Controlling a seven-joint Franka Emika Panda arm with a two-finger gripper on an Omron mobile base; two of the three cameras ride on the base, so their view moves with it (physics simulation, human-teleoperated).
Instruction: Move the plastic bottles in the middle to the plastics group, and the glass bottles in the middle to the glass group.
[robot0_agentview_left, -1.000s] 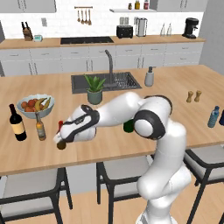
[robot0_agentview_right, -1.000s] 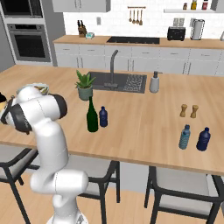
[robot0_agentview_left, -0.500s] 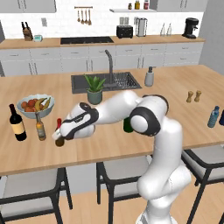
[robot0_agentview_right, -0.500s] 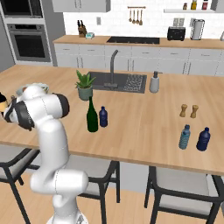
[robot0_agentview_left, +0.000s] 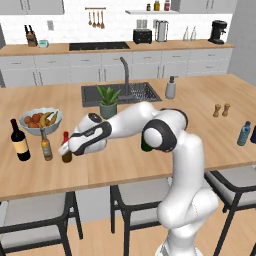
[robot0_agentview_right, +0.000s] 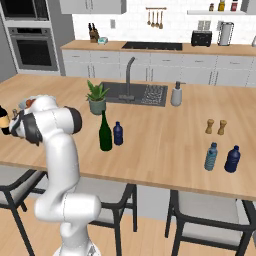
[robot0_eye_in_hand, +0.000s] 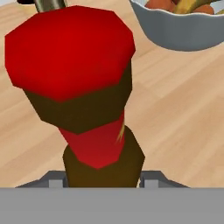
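A: What stands at the left end of the wooden island counter (robot0_agentview_left: 125, 160)?

B: First the black wine bottle with a cream label (robot0_agentview_left: 20, 141), then the slim amber bottle with a pale label (robot0_agentview_left: 46, 145). Behind them is the grey bowl of fruit (robot0_agentview_left: 40, 119).

A: And the short brown bottle with a red cap (robot0_agentview_left: 66, 148)?

B: It stands upright just beside the amber one, on its right. The two-finger gripper (robot0_agentview_left: 68, 149) of the white arm is clenched on it; in the hand view the red cap is very close and the brown body sits between the jaws.

A: What is in the middle?

B: The tall dark green wine bottle (robot0_agentview_right: 105, 132) and, just beside it on the right, the small deep-blue plastic bottle (robot0_agentview_right: 118, 133). Both are upright, near the potted plant (robot0_agentview_right: 97, 97).

A: And at the right end?

B: The small light-blue bottle with a dark cap (robot0_agentview_right: 211, 156) and the darker blue bottle (robot0_agentview_right: 232, 159) stand near each other, well apart from the middle pair.
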